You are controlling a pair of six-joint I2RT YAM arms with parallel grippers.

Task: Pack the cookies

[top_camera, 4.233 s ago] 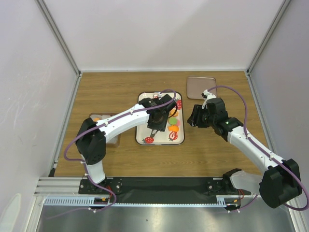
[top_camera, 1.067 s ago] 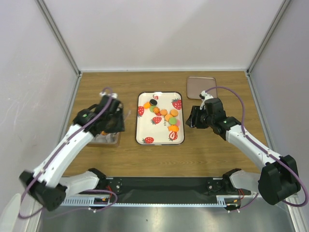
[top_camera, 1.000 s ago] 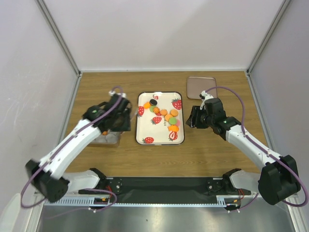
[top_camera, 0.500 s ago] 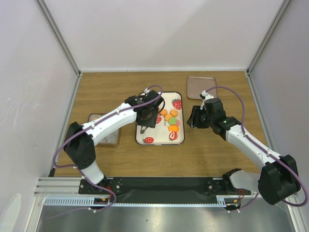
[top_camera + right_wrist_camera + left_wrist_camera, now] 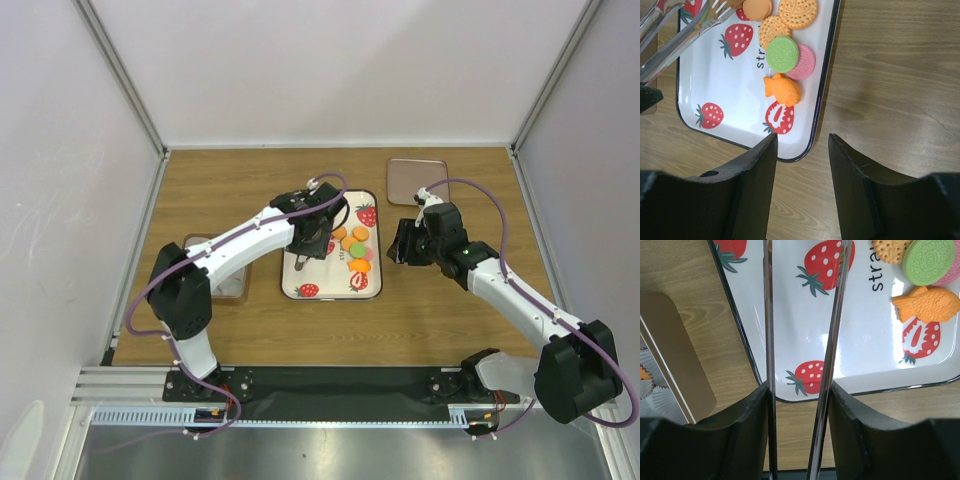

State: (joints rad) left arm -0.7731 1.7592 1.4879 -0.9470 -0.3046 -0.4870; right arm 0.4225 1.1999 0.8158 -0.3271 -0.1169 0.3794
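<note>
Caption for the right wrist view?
Open right claw by white strawberry-print tray; green, pink, orange cookies and metal tongs beyond.

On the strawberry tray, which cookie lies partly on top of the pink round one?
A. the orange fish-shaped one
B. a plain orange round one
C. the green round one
C: in the right wrist view the green round cookie covers one edge of the pink cookie; the orange fish-shaped cookie lies flat on the tray.

Top external: high, behind the arm bases, facing down over the whole counter [image 5: 250, 180]. Left wrist, right wrist: close, downward; both share the tray [image 5: 735, 92], its 6 o'clock edge.
</note>
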